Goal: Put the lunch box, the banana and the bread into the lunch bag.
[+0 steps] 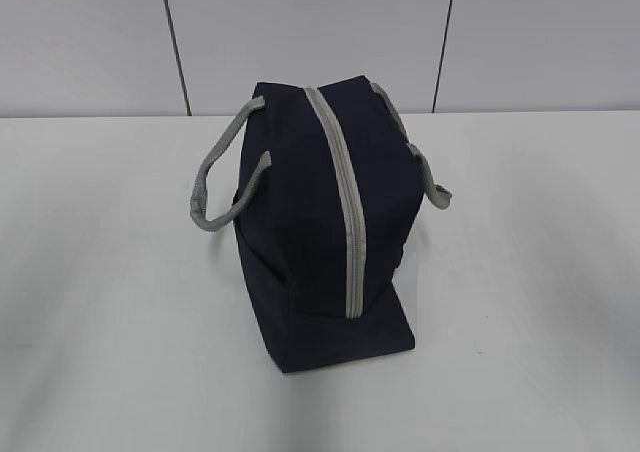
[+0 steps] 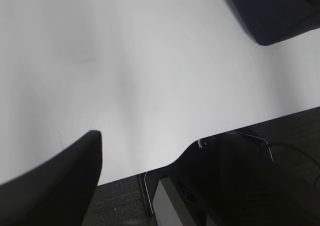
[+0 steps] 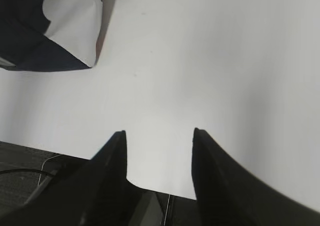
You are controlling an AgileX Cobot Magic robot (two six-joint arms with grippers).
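The navy lunch bag (image 1: 300,222) stands in the middle of the white table (image 1: 110,302). Its grey zipper strip (image 1: 345,202) is shut along the top, and the grey handles (image 1: 215,177) hang to either side. The lunch box, banana and bread are out of view. Neither gripper shows in the exterior view. In the left wrist view both dark fingers (image 2: 55,181) of my left gripper (image 2: 160,136) show, with nothing held; the bag's corner (image 2: 270,11) is far ahead. My right gripper (image 3: 159,132) is open and empty over the table's front edge.
The bag's white side panel (image 3: 72,26) shows at the top left of the right wrist view. The table's front edge (image 2: 165,163) runs under both grippers, with dark floor, a frame and cables (image 2: 260,138) below. A grey panelled wall (image 1: 320,32) stands behind the table.
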